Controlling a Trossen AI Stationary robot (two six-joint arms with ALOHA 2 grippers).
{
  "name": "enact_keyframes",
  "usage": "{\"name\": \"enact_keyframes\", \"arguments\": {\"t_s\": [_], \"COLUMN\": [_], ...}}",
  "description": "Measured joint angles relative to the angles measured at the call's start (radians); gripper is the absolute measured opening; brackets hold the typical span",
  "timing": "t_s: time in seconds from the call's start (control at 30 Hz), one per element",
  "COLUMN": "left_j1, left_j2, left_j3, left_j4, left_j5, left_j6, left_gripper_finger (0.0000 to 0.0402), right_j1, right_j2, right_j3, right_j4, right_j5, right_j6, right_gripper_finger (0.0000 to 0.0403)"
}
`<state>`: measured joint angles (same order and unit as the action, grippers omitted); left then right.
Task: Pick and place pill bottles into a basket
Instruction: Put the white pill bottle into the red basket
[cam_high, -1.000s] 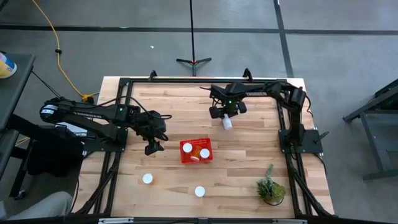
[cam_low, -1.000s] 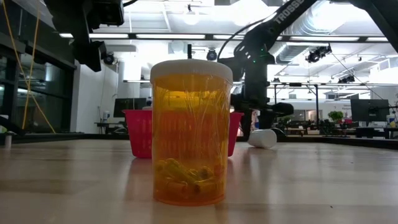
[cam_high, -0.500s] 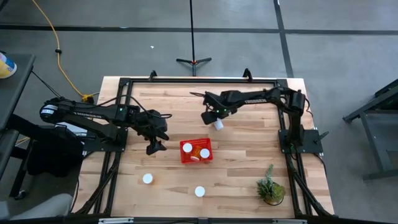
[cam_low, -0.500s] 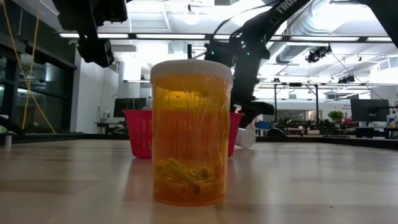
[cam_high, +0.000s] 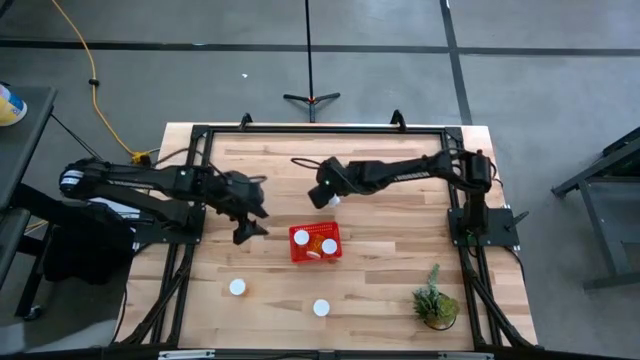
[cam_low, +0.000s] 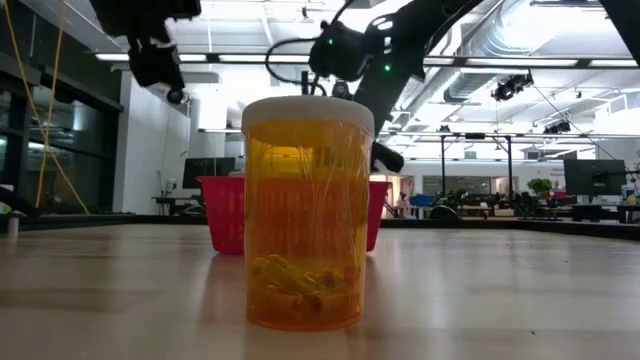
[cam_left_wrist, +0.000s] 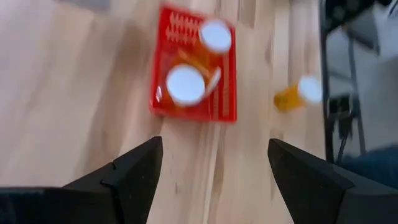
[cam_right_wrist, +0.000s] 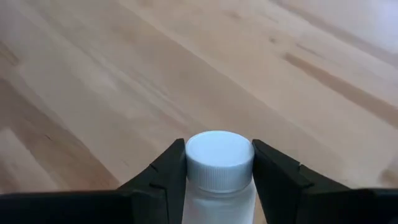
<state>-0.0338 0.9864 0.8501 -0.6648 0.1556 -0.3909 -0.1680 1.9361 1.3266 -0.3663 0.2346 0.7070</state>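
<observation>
The right gripper (cam_high: 327, 197), clamped on a white-capped pill bottle (cam_right_wrist: 219, 160), has travelled left from upper centre toward the basket (cam_high: 315, 243), indicating imminent placement; the left gripper (cam_high: 250, 227) hangs wide open

We see a grey floor (cam_high: 560, 90) crossed by dark lines, with a yellow cable (cam_high: 92, 70) and a black stand base (cam_high: 311, 98) beyond the wooden tabletop (cam_high: 400, 215). Overhead, ceiling ducts (cam_low: 520, 45) and strip lights (cam_low: 250, 58) span an open workshop with monitors (cam_low: 593, 178).
</observation>
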Motion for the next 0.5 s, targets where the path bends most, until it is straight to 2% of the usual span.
{"name": "enact_keyframes", "arguments": {"t_s": [0.3, 0.5], "left_j1": [0.11, 0.141], "left_j2": [-0.155, -0.181], "left_j3": [0.0, 0.0], "left_j4": [0.075, 0.074], "left_j5": [-0.01, -0.012], "left_j6": [-0.029, -0.03], "left_gripper_finger": [0.0325, 0.0325], "right_j1": [0.059, 0.123], "right_j2": [-0.051, -0.097], "right_j3": [0.0, 0.0], "right_j4": [0.073, 0.138], "right_j5": [0.008, 0.042], "right_j6": [-0.05, -0.063], "right_gripper_finger": [0.0143, 0.0143]}}
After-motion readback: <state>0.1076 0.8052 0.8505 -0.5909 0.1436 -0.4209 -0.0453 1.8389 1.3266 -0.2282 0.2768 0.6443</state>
